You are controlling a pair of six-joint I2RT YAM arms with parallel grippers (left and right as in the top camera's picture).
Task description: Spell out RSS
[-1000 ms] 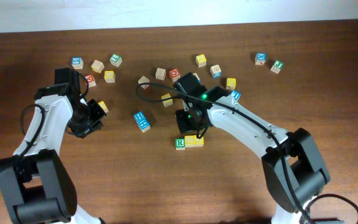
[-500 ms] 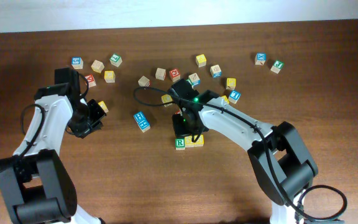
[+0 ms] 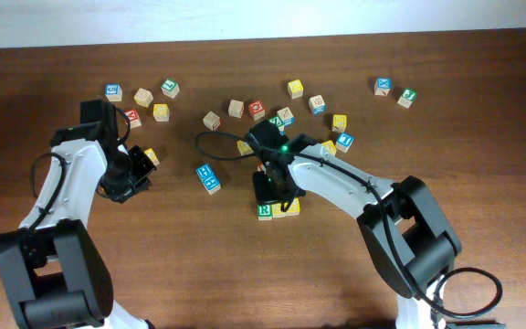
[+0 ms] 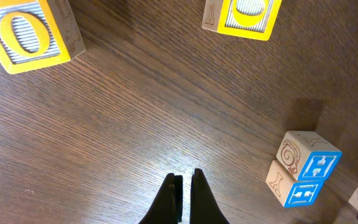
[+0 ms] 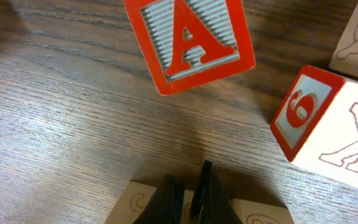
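Forming at the near middle of the brown wooden table (image 3: 199,265): one row, begun with a green-faced wooden block marked R (image 3: 264,211), and a yellow-faced wooden block (image 3: 289,207) touching it. The yellow lettering is unreadable and partly covered by the right gripper (image 3: 270,187), so it cannot be told if one S or both are laid. Right gripper (image 5: 190,186): fingers pressed nearly together, nothing between them, low over the row, near a red-faced wooden block marked A (image 5: 188,40). Left gripper (image 4: 184,183): fingers together, empty, over bare wood well apart from the row. Judged: R placed, the S count unconfirmed, and final alignment outstanding.
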